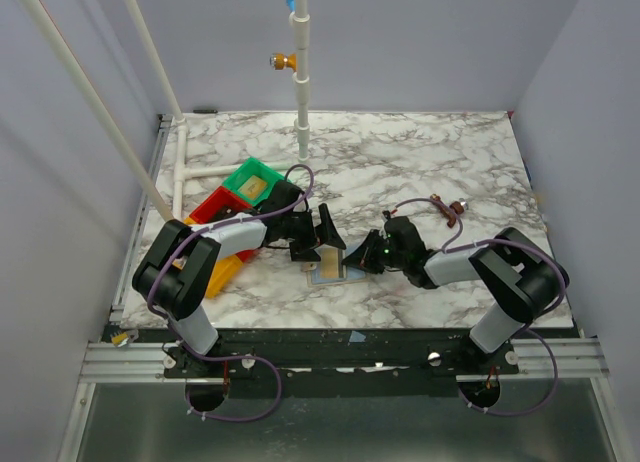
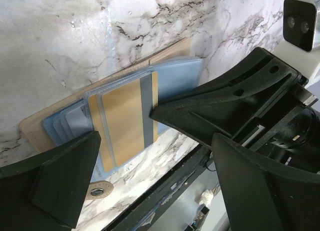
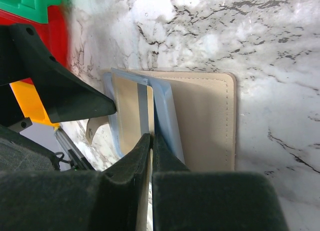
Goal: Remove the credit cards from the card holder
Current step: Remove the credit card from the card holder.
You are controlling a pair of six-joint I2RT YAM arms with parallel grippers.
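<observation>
Card holder [image 3: 205, 118] on marble table [image 1: 420, 152]

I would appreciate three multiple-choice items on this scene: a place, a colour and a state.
1. Where does the flat tan-beige card holder lie?
A. on the white marble table between the black left gripper and right gripper
B. on the floor
C. held in the air
2. What colour is the stripe across the thin tan-gold credit card?
A. red
B. grey
C. green
3. How does the left gripper stand?
A. shut on a card
B. out of view
C. wide open
Key: 1 A, the top view shows it there; 2 B, the left wrist view shows grey; 3 C, its fingers are spread apart.
</observation>
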